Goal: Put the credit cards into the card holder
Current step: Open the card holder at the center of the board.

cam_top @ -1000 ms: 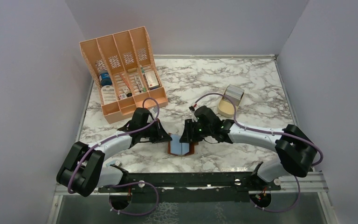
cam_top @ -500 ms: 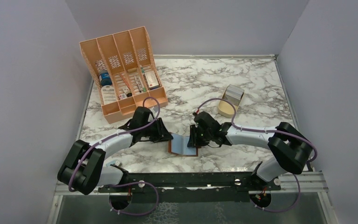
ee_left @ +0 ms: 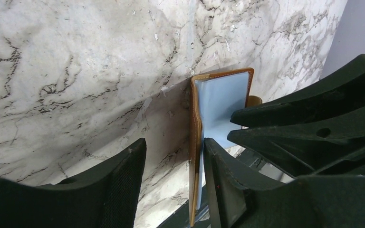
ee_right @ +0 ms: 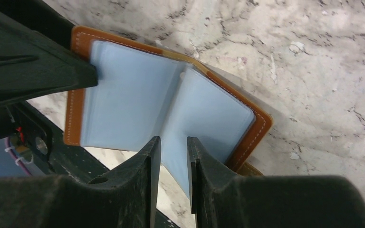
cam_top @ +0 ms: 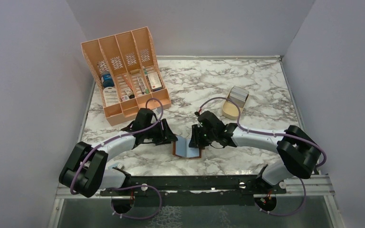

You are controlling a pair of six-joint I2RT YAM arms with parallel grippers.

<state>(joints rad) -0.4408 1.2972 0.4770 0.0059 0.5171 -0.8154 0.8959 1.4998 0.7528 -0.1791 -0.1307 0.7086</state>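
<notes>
- Your left claw is gaping beside the open card holder on the worktop.
- Your right claw is straddling a sleeve, probably parting it; clamp unclear.
- Your credit cards are waiting well apart.

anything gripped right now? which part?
No: the right jaws stand part open at one blue inner sleeve of the card holder; the left jaws stand open astride its cover edge, gripping nothing.

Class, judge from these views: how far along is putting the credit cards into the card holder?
Done: the card holder lies open on the table, its visible sleeves empty. In hand: nothing; the right gripper is part open at one sleeve; the left gripper stands open astride a cover edge. Left: the credit cards sit in the wooden stand, none inserted.
</notes>
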